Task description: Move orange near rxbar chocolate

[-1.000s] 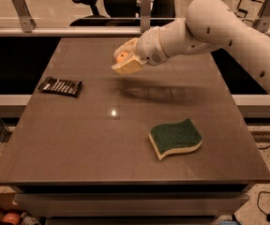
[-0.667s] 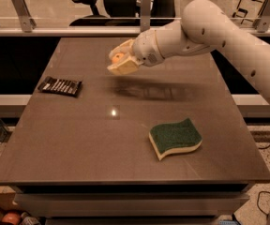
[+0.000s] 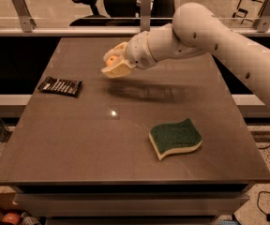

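Note:
My gripper (image 3: 115,63) hangs above the middle of the table's far half, shut on the orange (image 3: 111,60), which shows as a small round orange spot between the cream fingers (image 3: 117,71). It is held clear of the tabletop, and its shadow falls to the right below it. The rxbar chocolate (image 3: 60,86), a flat dark bar with white lettering, lies near the left edge of the table, to the left of and a little nearer than the gripper.
A wavy green-and-yellow sponge (image 3: 175,138) lies on the right front part of the brown table (image 3: 78,149). A metal rail (image 3: 55,31) and office chairs stand behind the far edge. My white arm (image 3: 210,36) reaches in from the right.
The gripper with the orange has moved a little to the left, toward the rxbar chocolate. The bar and the sponge have not moved.

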Action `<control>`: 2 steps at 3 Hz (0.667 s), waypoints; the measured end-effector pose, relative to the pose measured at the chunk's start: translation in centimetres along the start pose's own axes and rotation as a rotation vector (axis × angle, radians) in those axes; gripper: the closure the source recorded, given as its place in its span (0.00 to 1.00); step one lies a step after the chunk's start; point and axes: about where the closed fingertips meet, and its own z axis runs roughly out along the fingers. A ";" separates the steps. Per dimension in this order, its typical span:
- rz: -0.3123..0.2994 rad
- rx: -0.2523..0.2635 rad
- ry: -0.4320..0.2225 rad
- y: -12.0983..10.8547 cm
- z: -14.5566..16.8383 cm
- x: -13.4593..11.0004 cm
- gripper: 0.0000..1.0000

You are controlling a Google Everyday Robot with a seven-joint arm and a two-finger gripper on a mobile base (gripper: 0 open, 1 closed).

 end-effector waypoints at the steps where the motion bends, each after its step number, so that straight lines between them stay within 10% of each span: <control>1: 0.009 0.009 0.006 0.6 -0.4 0.2 1.00; 2: 0.004 -0.013 -0.009 1.6 0.0 -0.2 1.00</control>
